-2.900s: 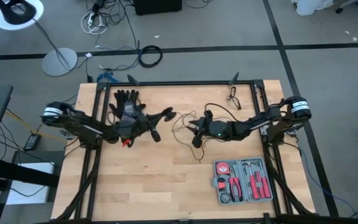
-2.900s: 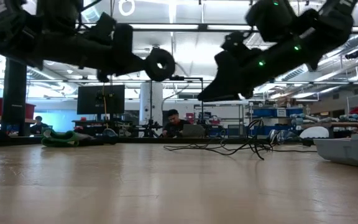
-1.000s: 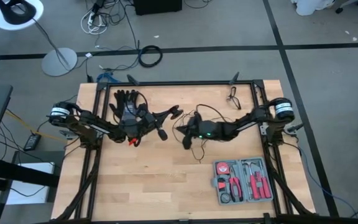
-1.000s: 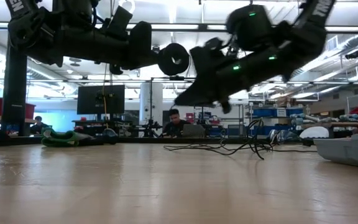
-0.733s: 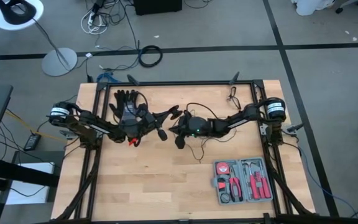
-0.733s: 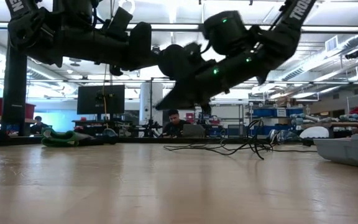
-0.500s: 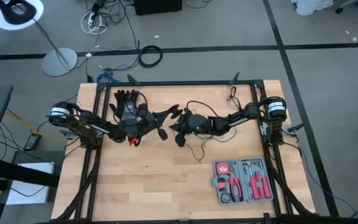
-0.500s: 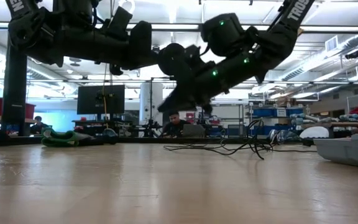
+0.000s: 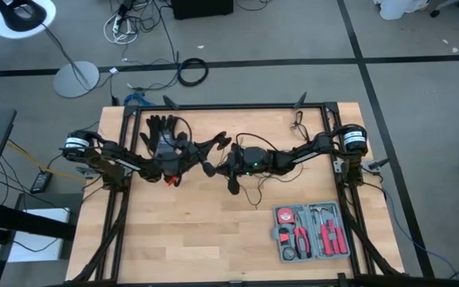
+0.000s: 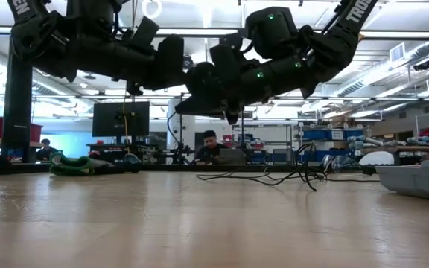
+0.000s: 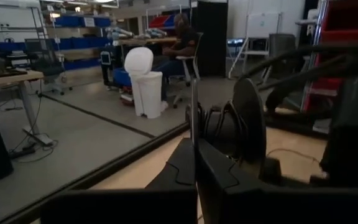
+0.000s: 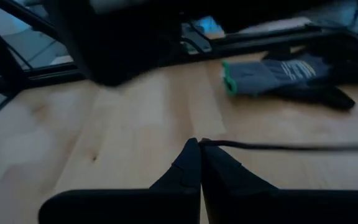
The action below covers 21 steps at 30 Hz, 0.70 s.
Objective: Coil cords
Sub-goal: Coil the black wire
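Note:
The cord is a thin black wire. Its loose loops (image 9: 271, 143) lie on the table's far middle and show in the low view as a tangle (image 10: 274, 177). Its round black spool (image 11: 250, 121) hangs just beyond my left gripper (image 9: 219, 144) (image 11: 194, 144), which is shut on the spool's rim above the table's middle. My right gripper (image 9: 227, 164) (image 12: 199, 144) is right beside it, shut on the wire. Both grippers stay well above the wood (image 10: 199, 223). My left gripper pinches the spool's near disc between its two fingertips, coming level from the table's left. The wire is wound between the spool's two discs, just past the fingertips, clear of the table. My right gripper pinches a single strand of the wire (image 12: 216, 144) at its fingertips, coming from the table's right and slanting slightly down. The strand runs straight off to one side (image 12: 303, 148), drawn taut and clear of the table.
Black gloves (image 9: 162, 131) lie at the far left, under the left arm; one has a green cuff (image 12: 278, 71). A grey tool tray (image 9: 311, 231) stands near the right front. A small dark item (image 9: 299, 122) lies at the far right edge.
My right gripper has gone toward the table's left, up to my left gripper, rolling its wrist and levelling out, and has shut on the wire. The strand it holds has come along with it. My left gripper has kept its place.

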{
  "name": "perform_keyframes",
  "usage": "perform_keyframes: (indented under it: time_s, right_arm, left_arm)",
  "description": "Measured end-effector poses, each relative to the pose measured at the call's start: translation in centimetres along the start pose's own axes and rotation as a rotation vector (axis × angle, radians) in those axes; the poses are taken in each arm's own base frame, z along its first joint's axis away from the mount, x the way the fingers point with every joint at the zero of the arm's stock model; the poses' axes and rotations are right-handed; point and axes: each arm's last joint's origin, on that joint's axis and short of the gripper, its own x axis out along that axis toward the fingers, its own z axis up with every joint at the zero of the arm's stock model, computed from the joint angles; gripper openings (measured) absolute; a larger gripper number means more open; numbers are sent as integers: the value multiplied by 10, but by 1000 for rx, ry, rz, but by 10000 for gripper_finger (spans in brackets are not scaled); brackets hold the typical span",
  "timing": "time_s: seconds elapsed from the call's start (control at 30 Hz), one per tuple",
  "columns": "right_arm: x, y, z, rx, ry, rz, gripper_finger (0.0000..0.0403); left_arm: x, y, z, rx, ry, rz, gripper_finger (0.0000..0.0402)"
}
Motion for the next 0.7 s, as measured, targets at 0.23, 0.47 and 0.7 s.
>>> perform_keyframes:
  time_s: [0.23,0.47,0.7]
  right_arm:
    - [-6,-6,14,-24,-44,26,0]
    - [-12,-12,25,-56,-59,145,0]
    - [-13,-15,25,-108,-52,178,0]
  left_arm:
    - [0,0,-10,45,81,-16,0]
    - [-1,0,-15,79,124,-30,0]
    - [-1,0,-17,104,146,-43,0]
